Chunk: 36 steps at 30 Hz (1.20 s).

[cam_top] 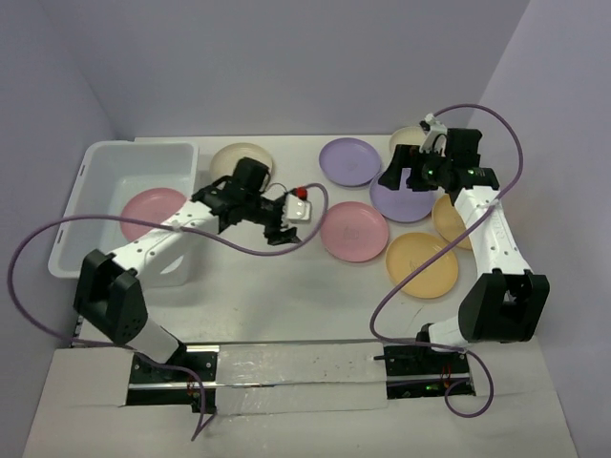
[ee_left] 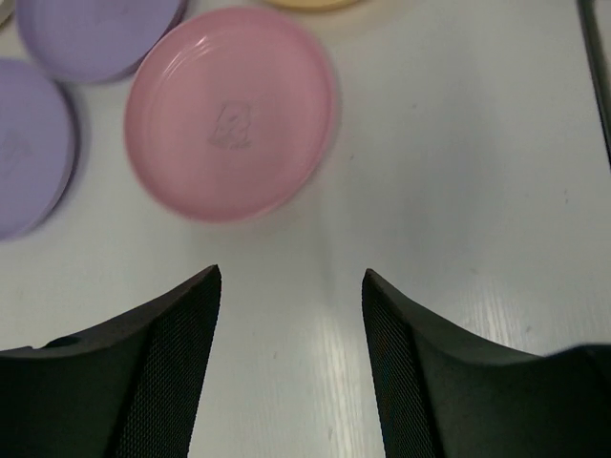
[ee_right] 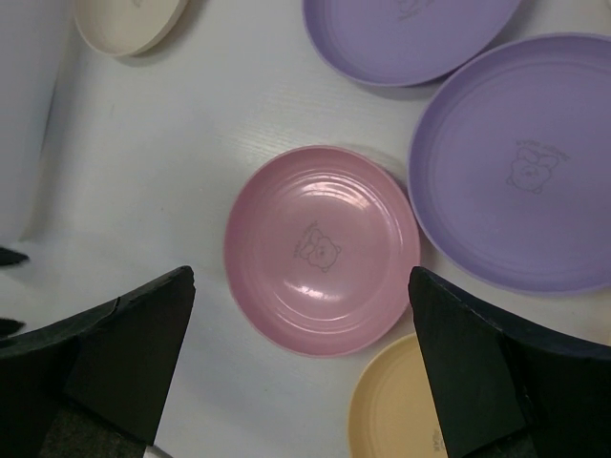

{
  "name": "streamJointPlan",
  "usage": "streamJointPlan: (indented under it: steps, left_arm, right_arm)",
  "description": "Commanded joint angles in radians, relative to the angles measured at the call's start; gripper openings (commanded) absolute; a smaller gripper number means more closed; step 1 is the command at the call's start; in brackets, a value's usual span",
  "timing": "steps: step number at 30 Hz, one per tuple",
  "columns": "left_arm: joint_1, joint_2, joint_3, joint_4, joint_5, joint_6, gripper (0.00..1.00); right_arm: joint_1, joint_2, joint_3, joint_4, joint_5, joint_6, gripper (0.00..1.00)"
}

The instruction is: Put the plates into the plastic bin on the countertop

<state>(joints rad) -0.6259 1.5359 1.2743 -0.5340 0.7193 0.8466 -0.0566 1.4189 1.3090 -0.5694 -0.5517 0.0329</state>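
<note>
The plastic bin [cam_top: 105, 162] stands at the left on the countertop [cam_top: 286, 296] and holds one pink plate [cam_top: 153, 212]. On the countertop lie a pink plate [cam_top: 353, 231], two purple plates [cam_top: 349, 160] [cam_top: 401, 200], two orange-yellow plates [cam_top: 422, 264] [cam_top: 449, 221] and a cream plate [cam_top: 241, 160]. My left gripper [cam_top: 284, 227] is open and empty, just left of the pink plate [ee_left: 231, 113]; its midpoint shows in the left wrist view [ee_left: 291, 277]. My right gripper [cam_top: 393, 174] is open and empty, held above the purple plates; the pink plate [ee_right: 322, 248] shows between its fingers [ee_right: 302, 277].
Another cream plate [cam_top: 406, 141] lies at the back, partly hidden by the right arm. Purple cables loop over the countertop beside both arms. Walls close off the back and both sides. The right wrist view also shows purple [ee_right: 520, 162], yellow [ee_right: 396, 405] and cream [ee_right: 129, 21] plates.
</note>
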Motion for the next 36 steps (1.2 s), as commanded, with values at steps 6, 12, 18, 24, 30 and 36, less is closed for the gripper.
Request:
streamJointPlan:
  steps: [6,12,18,24,30,36]
  left_arm:
    - [-0.184,0.273,0.142,0.061,-0.044,0.190,0.57]
    - [-0.199,0.447,0.216,0.090,-0.091,0.225,0.56]
    - [-0.205,0.551,0.223,0.155,-0.145,0.224,0.55]
    - [-0.206,0.568,0.177,0.180,-0.192,0.228,0.36]
    - [-0.200,0.402,0.067,0.135,-0.251,0.182,0.00]
    - [-0.105,0.089,0.088,-0.040,-0.270,0.045,0.00]
  right_arm:
    - [-0.061,0.005,0.030,0.008,-0.048,0.020,1.00]
    - [-0.068,-0.001,0.031,0.005,-0.051,0.021,1.00]
    - [-0.071,-0.004,0.028,0.005,-0.053,0.020,1.00]
    - [-0.071,-0.011,0.020,0.006,-0.056,0.019,1.00]
    - [-0.071,-0.024,0.015,0.012,-0.064,0.025,1.00]
    - [-0.071,-0.019,0.009,0.026,-0.096,0.036,1.00]
